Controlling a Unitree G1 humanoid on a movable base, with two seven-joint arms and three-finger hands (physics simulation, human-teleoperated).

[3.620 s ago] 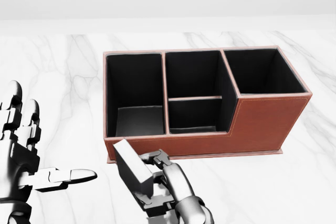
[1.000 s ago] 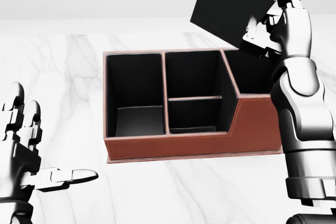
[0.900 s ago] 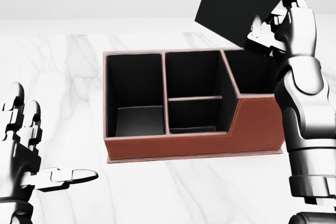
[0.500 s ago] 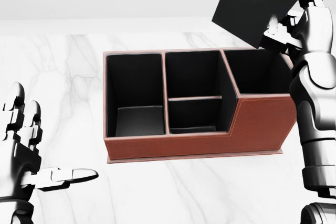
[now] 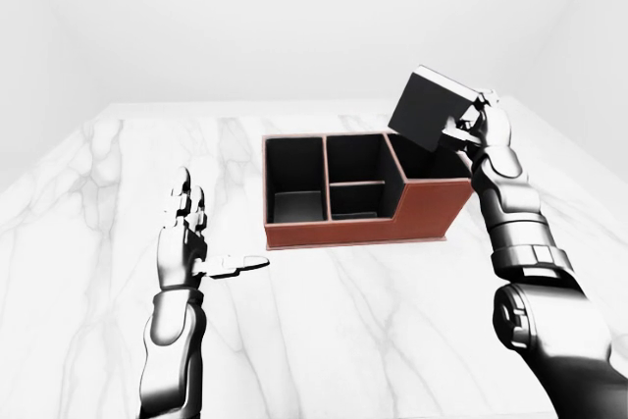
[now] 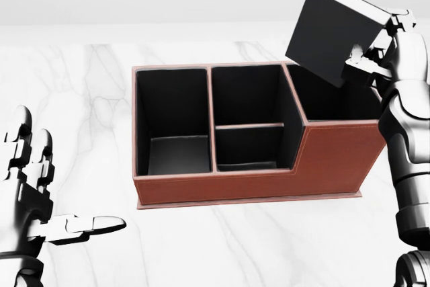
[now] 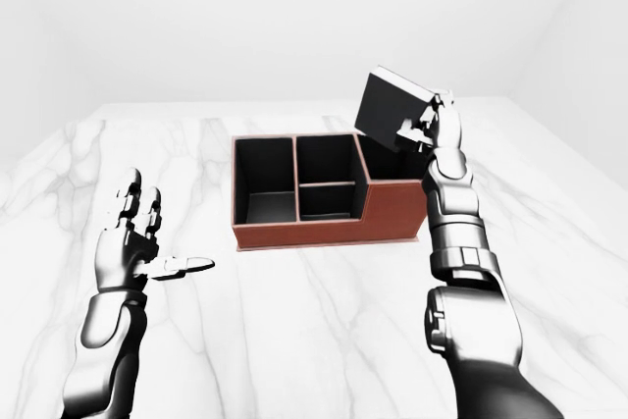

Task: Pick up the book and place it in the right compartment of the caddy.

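The black book [image 6: 330, 33] hangs tilted in the air over the right compartment [image 6: 332, 102] of the brown caddy [image 6: 255, 189], its lower corner just above the compartment's rim. My right hand [image 6: 373, 42] is shut on the book's right edge, thumb on the near face. The caddy stands on the white marble table, and the parts of its black-lined compartments that show hold nothing. At the left of the head view, apart from the caddy, my left hand [image 6: 64, 179] is open, fingers up and thumb pointing right, with nothing in it.
The marble table [image 5: 334, 340] stretches wide around the caddy in the left-eye view. Its far edge meets a plain white wall. No other objects show on it.
The right hand has carried the book from low near the table's near side up over the caddy. In the last second it moved right and slightly down. The left hand has not moved.
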